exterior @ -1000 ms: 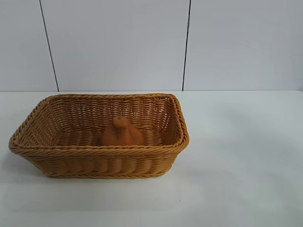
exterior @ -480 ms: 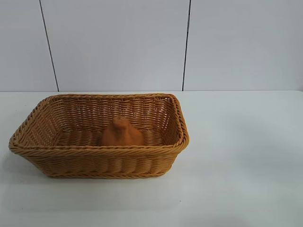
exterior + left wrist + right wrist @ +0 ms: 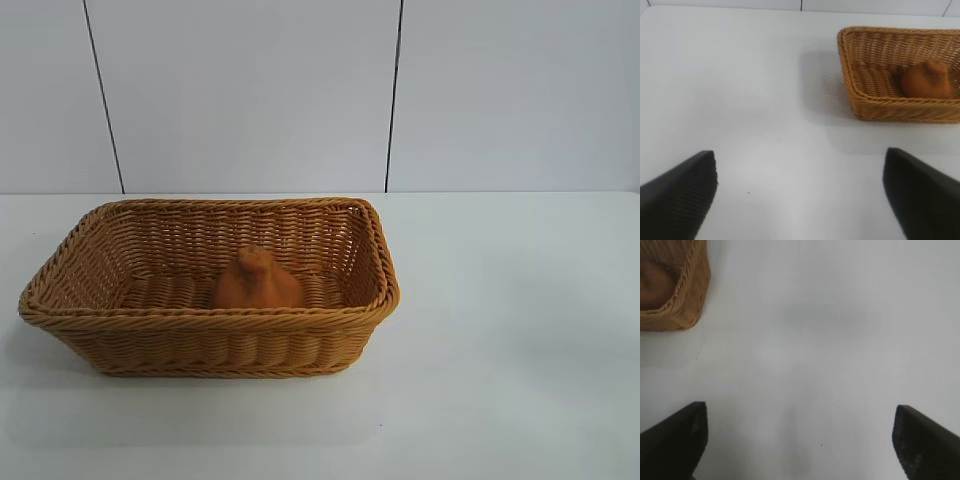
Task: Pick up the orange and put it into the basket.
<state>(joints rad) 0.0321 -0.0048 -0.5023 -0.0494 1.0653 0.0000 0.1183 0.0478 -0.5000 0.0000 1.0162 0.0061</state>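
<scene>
The orange [image 3: 257,281], a dull orange-brown lump with a knobby bump on top, lies inside the woven wicker basket [image 3: 210,320] on the white table. It also shows in the left wrist view [image 3: 926,80] inside the basket [image 3: 865,95]. The basket's corner [image 3: 687,300] shows in the right wrist view, with a blurred part of the orange [image 3: 655,282] within. My left gripper [image 3: 801,162] is open and empty over bare table, away from the basket. My right gripper [image 3: 799,415] is open and empty over bare table. Neither gripper shows in the exterior view.
The white table [image 3: 500,330] stretches to the right of the basket. A white panelled wall [image 3: 250,90] stands behind it.
</scene>
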